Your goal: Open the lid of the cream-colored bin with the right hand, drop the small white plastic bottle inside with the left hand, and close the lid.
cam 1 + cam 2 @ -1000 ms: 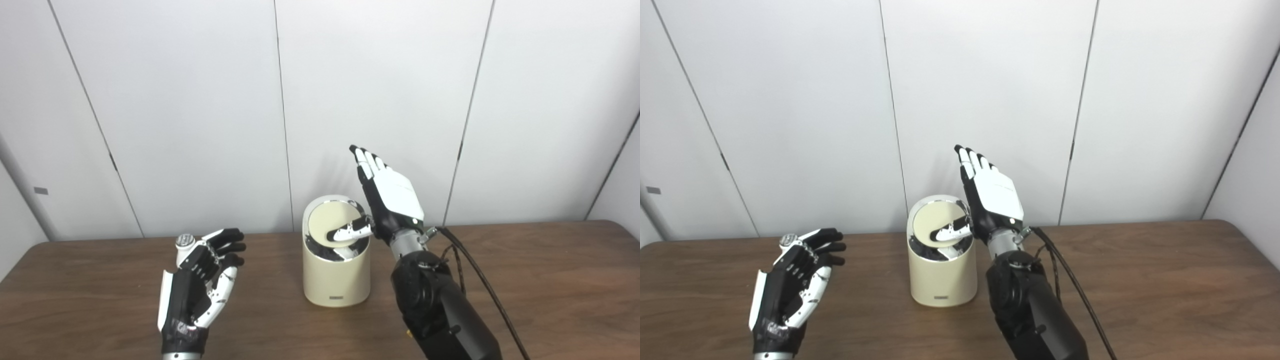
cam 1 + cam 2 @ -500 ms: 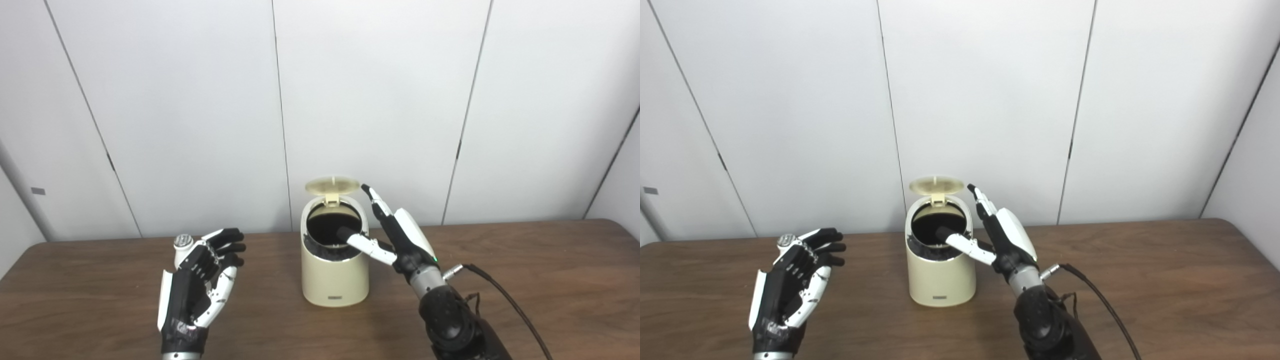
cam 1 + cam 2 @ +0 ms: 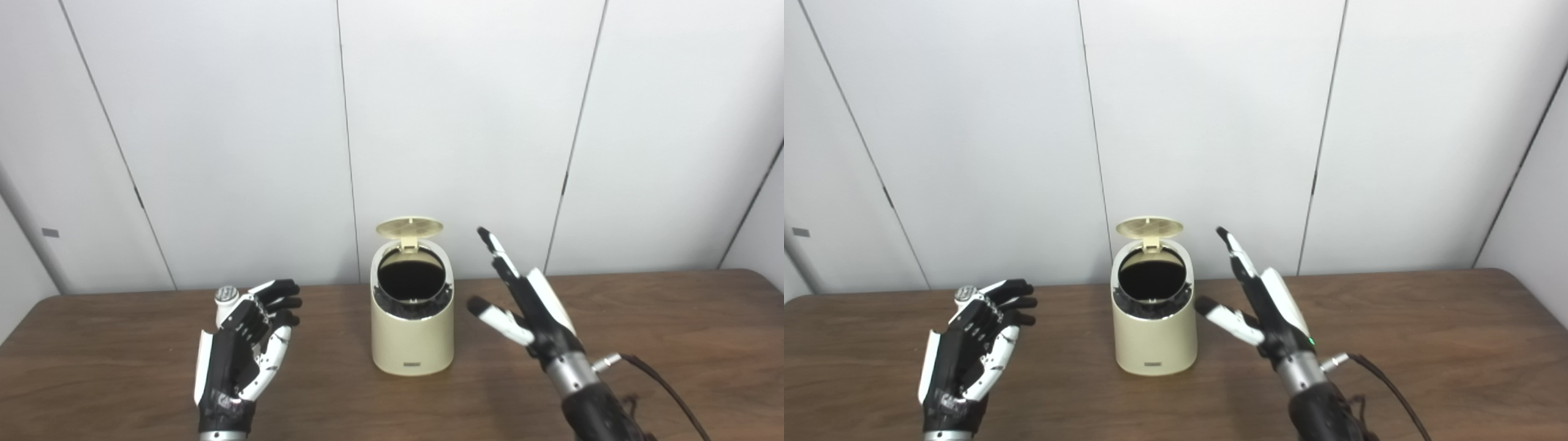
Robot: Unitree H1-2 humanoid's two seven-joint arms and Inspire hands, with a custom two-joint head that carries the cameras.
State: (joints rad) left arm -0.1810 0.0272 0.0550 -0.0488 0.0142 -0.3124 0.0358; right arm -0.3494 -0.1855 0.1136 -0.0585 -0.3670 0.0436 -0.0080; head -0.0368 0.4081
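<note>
- Your right robot hand [image 3: 530, 312] hangs spread and empty beside the bin [image 3: 411, 334], whose lid [image 3: 409, 227] stands up.
- Your left robot hand [image 3: 245, 349] hangs open in front of the bottle [image 3: 225, 301] near the table's [image 3: 674, 331] left edge.

I'm looking at what reads as a lab or test room: a bare wooden table [image 3: 674, 343] pushed against plain white wall panels [image 3: 459, 122] with dark seams, and a cable [image 3: 667, 392] trailing from my arm.
</note>
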